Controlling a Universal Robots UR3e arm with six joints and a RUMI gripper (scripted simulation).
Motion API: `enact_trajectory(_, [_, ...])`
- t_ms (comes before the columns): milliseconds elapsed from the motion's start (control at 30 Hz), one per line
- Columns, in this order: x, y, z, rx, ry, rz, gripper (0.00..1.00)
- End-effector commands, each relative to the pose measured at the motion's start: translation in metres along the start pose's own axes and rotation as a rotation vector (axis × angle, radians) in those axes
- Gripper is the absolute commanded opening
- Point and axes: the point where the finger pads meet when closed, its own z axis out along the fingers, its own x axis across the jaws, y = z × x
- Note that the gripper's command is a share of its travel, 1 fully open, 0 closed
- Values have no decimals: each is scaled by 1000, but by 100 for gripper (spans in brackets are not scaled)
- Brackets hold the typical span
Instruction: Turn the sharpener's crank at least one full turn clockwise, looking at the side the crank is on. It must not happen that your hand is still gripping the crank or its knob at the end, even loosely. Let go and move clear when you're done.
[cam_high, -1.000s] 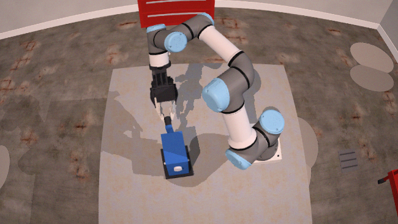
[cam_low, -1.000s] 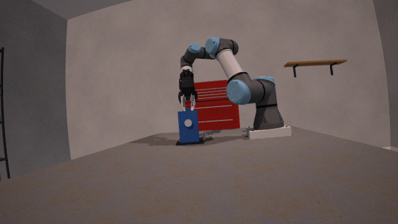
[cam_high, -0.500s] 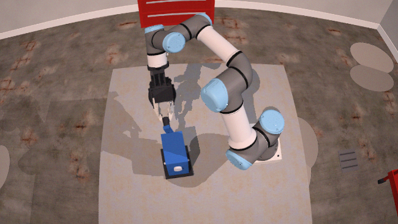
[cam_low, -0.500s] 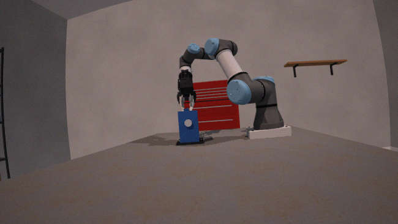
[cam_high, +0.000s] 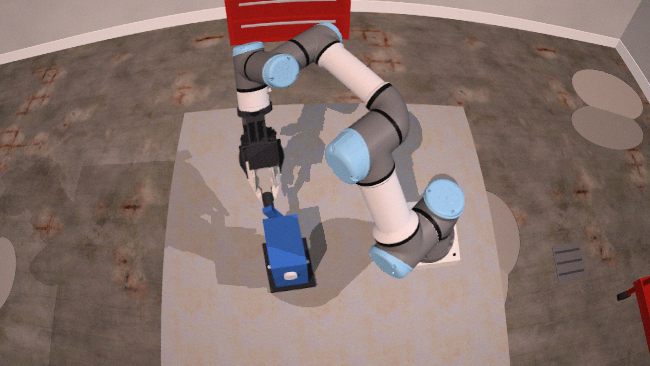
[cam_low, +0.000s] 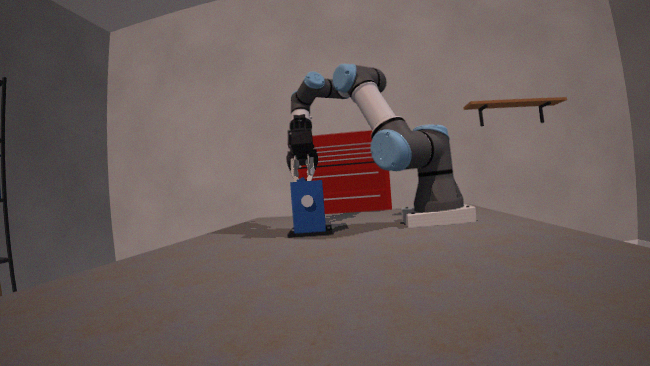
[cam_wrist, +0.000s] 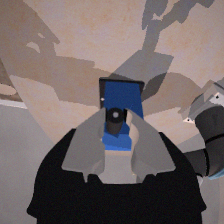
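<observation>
The claw (cam_wrist: 116, 131), fingers nearly closed, pinches the dark cylindrical knob (cam_wrist: 114, 120) of the crank (cam_high: 273, 212) at the back of a boxy blue sharpener (cam_high: 286, 247) standing mid-table (cam_high: 350, 320), with open tabletop on every side and the arm's base (cam_high: 452, 250) well apart.

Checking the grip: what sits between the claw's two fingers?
The crank's dark knob on the blue sharpener, pinched inside the claw, per the wrist view.
</observation>
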Motion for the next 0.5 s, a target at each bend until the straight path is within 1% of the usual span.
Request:
enact_trajectory(0, [-4,-1,1,2,-1,-1,9])
enact_trajectory(467, [-11,-3,5,2,-1,-1,9])
